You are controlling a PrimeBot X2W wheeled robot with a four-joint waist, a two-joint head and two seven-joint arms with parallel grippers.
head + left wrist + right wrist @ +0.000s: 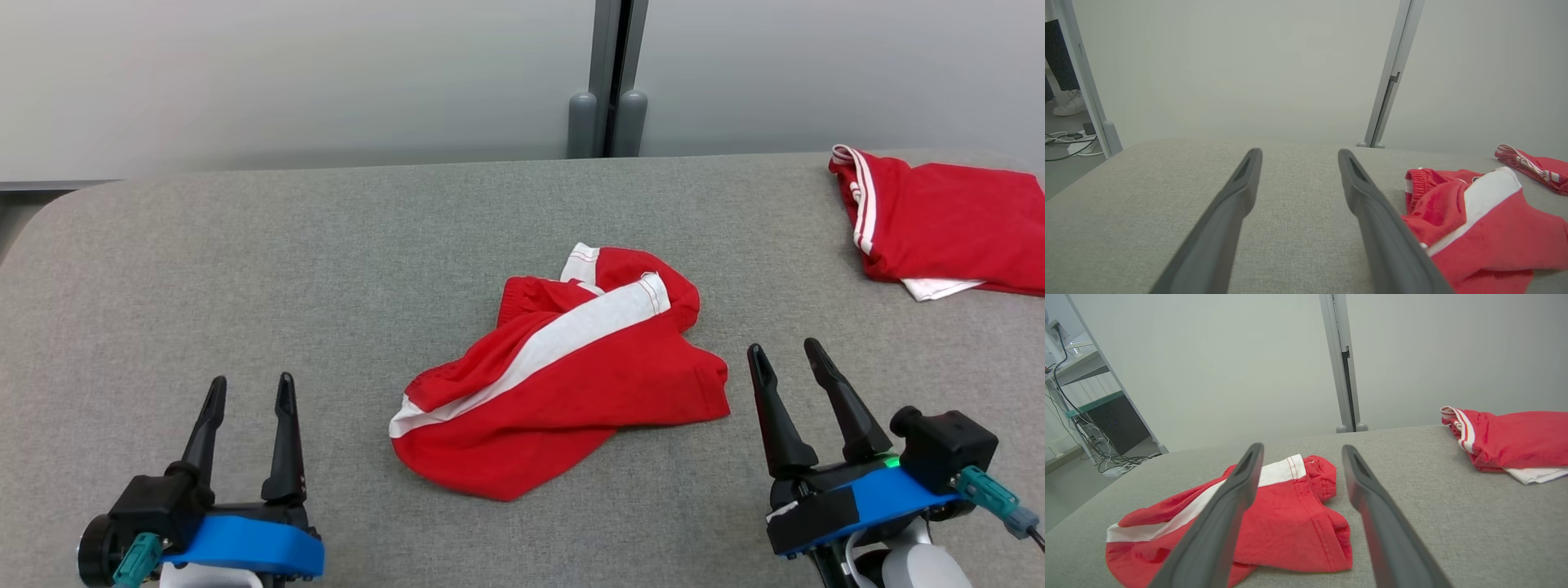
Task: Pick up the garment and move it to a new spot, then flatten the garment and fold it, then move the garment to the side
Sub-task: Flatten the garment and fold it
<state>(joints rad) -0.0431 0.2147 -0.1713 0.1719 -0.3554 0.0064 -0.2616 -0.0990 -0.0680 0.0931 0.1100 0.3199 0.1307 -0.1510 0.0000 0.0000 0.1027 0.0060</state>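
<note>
A crumpled red garment [563, 384] with a white stripe lies in a heap at the middle of the grey fabric table [245, 269]. The left wrist view has the garment [1486, 228] at its right; in the right wrist view the garment [1274, 514] lies low and left. My left gripper [251, 391] stands open at the lower left, well clear of the cloth, nothing between its fingers. My right gripper [785, 352] is open too, just right of the garment's right edge and not touching it.
A second red garment [947, 229] with white stripes lies folded at the table's far right corner. A pale wall and a grey post [608, 82] stand behind the table. Cables and a person's shoe [1069, 106] are on the floor off the table's left end.
</note>
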